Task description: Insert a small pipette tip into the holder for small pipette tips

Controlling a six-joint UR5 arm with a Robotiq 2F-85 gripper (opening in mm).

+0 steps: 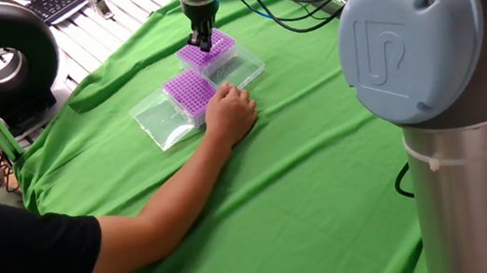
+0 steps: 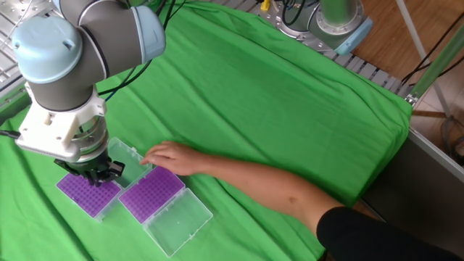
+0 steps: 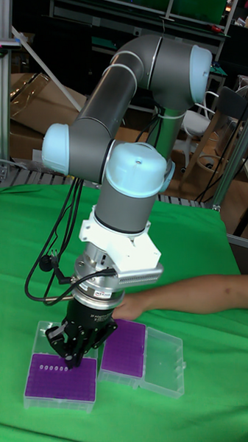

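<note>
Right then, my claw (image 3: pixel 70 353) hung low over the purple rack (image 3: pixel 62 376) that sat farther from the person. That rack sat in a clear box on the green cloth (image 2: pixel 290 94) over the bench. A second purple rack (image 2: pixel 151 194) just like it sat right beside the first one, with its clear lid (image 2: pixel 179 220) lying open flat. A person's hand (image 1: pixel 230 112) rested on the cloth, touching the edge of that second rack.

From the tall view I could see a short row of small white dots on the near rack, close to the claw. I think those were tips already pushed in, but they were too small for me to be sure.

The claw's two fingers looked close together, pointing down at the rack. I could not tell if a tip was held between them, because it was too tiny and dark there.

I judged that I was at the step of putting a tip into a hole. The next move would need a slow, straight push down, lined up with one empty hole. If I went in crooked, the tip could bend or miss. I also had to keep away from the person's hand nearby.
</note>
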